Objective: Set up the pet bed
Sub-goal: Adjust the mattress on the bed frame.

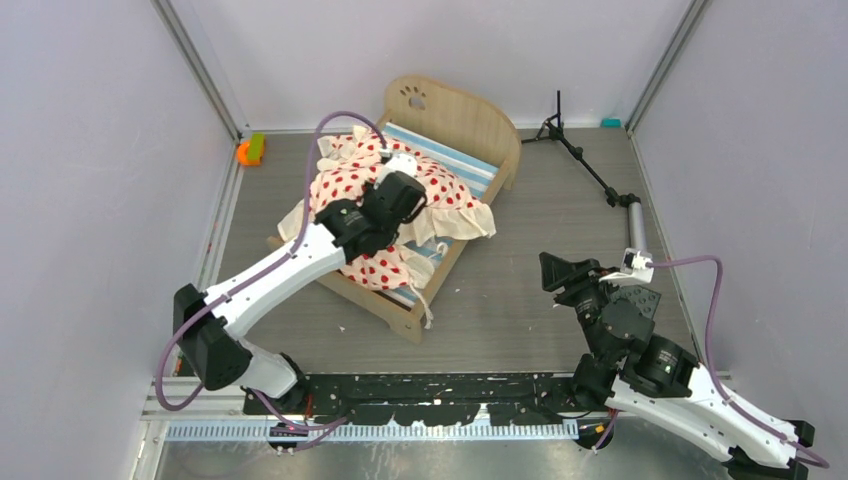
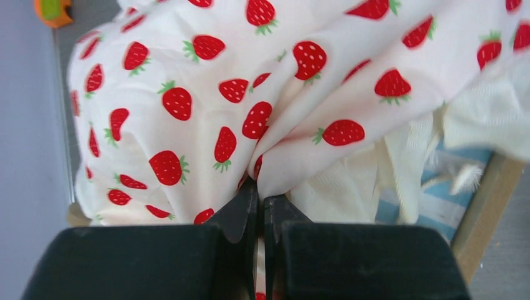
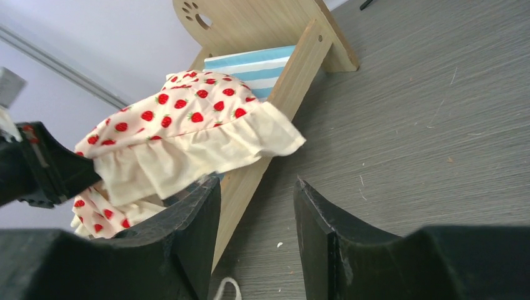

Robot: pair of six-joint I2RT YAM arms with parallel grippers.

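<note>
left hand (image 2: 261,192) pinched bedding (image 2: 187,134) fold | right hand (image 3: 257,209) spread, empty | I judged: lift slowly (mattress (image 3: 262,65) could drag)

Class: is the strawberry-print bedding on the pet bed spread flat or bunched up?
Bunched up. The bedding lies in folds, the left gripper pinches one, and the striped mattress shows bare near the headboard.
</note>
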